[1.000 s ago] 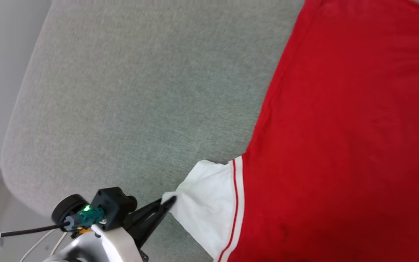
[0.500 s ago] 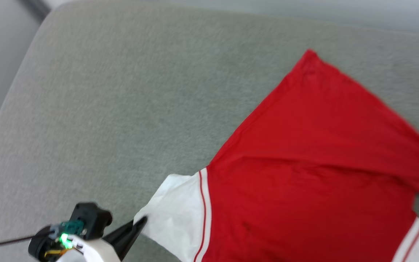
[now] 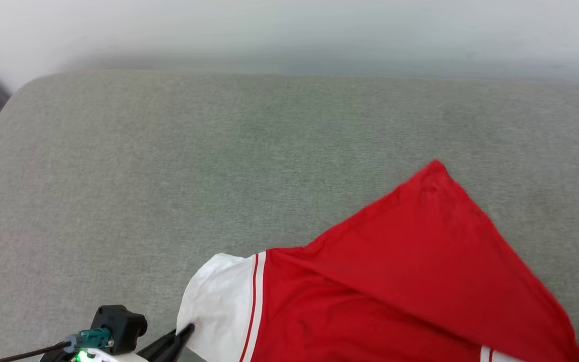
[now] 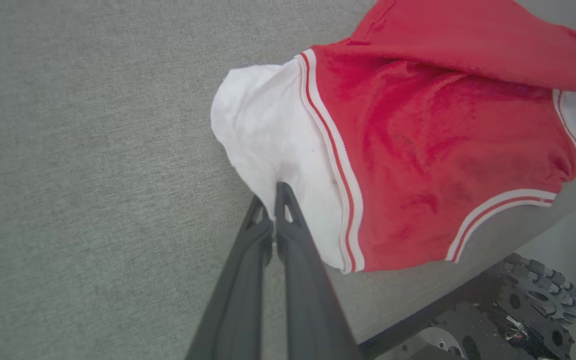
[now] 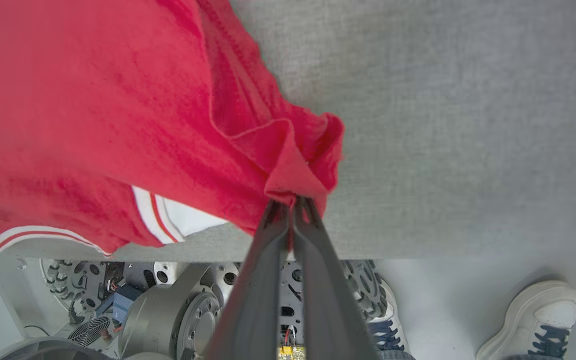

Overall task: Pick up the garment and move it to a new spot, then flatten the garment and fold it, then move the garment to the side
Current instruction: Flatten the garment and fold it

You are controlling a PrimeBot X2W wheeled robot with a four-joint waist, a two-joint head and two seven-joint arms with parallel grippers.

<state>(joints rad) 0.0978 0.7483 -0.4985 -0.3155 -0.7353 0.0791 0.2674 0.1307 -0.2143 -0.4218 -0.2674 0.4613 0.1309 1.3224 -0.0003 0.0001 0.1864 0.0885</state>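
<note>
Evidently limp, the shirt [image 3: 395,281] is sagging between the left pincer [image 4: 274,192], clamping its white sleeve [image 4: 263,125], and the right pincer [image 5: 293,202], clamping a red fold.

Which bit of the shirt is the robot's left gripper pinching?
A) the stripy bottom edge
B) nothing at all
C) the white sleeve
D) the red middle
C: in the left wrist view the left gripper has its two dark fingers shut together on the edge of the white sleeve of the red shirt.
</note>
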